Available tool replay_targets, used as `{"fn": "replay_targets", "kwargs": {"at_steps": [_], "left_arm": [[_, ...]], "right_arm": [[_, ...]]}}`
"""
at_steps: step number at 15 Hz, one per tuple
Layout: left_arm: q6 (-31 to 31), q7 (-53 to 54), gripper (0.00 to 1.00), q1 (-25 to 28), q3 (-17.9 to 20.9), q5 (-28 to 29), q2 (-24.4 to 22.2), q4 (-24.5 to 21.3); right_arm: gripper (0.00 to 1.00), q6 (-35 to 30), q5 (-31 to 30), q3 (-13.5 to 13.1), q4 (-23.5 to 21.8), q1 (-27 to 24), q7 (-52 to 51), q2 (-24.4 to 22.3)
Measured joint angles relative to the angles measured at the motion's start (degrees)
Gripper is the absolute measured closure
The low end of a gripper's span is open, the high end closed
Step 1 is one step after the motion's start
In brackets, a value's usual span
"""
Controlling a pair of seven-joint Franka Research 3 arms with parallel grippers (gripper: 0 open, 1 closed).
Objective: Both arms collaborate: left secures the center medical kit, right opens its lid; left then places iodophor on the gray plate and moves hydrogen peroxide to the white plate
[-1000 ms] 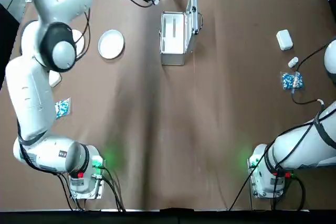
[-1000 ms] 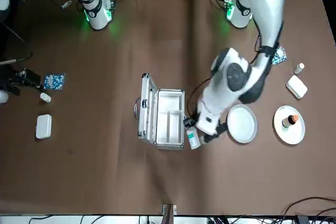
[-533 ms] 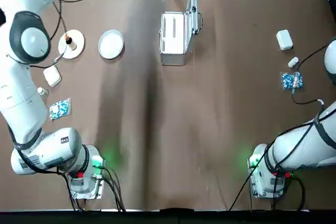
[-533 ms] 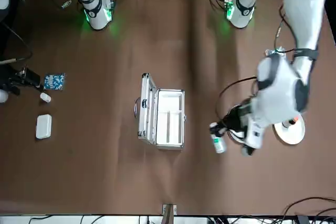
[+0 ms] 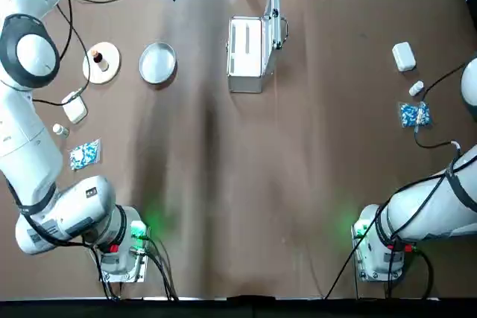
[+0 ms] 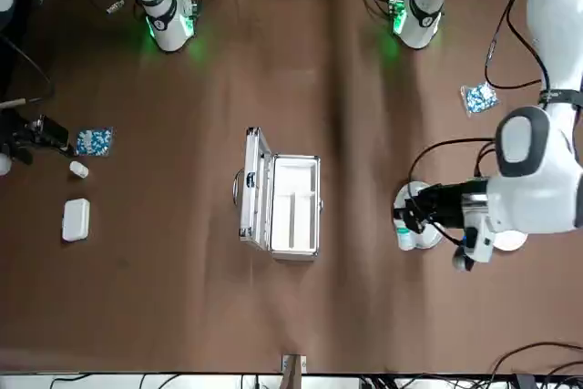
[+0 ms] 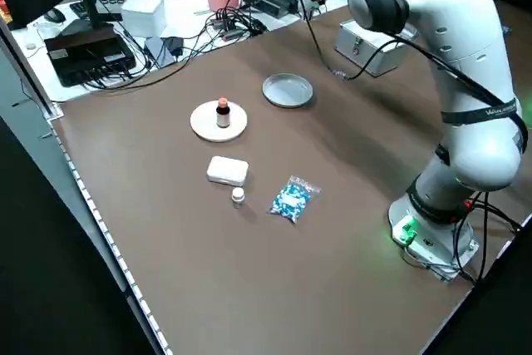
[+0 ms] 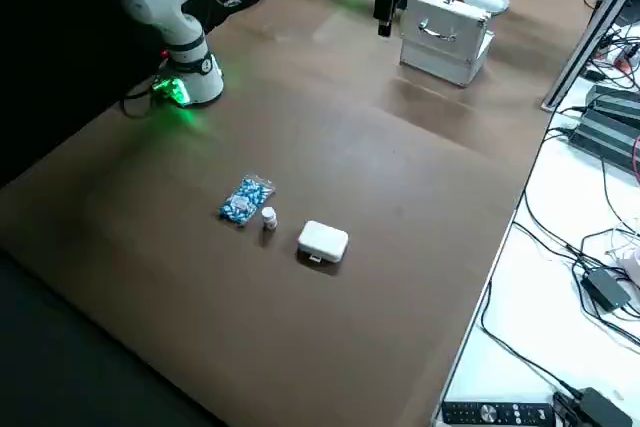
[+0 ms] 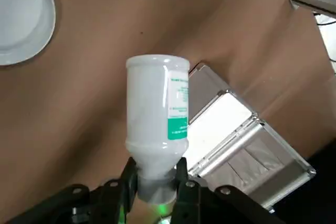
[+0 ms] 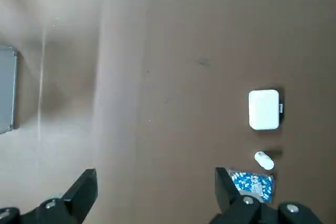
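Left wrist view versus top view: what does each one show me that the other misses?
Only the left wrist view shows the left pincer shut on the cap end of a white plastic bottle with a green label. Only the top view shows the small brown bottle with an orange cap standing on the white round plate, and the gray round plate lying bare beside it. Both show the white and silver metal medical kit with its lid open.
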Motion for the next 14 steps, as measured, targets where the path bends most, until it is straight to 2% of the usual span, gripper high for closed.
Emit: {"fn": "replay_targets", "kwargs": {"at_steps": [3, 6, 10, 14], "left_arm": [[-2.0, -1.3, 0.67, 2.7, 0.1, -2.6, 1.5, -0.1], [-3.7, -4.6, 0.67, 3.9, 0.1, -2.8, 2.7, -0.3], [-5.3, -7.9, 0.67, 6.0, 0.4, -5.9, 3.6, -2.5], [-6.5, -9.6, 0.67, 12.2, 1.1, -10.8, 8.7, -5.0]], "right_arm": [[0.01, 0.0, 0.0, 0.1, 0.0, 0.0, 0.0, 0.0], [0.01, 0.0, 0.0, 0.1, 0.0, 0.0, 0.0, 0.0], [0.01, 0.0, 0.0, 0.0, 0.0, -0.1, 0.0, 0.0], [0.01, 0.0, 0.0, -0.1, 0.0, -0.2, 0.0, 0.0]]}}
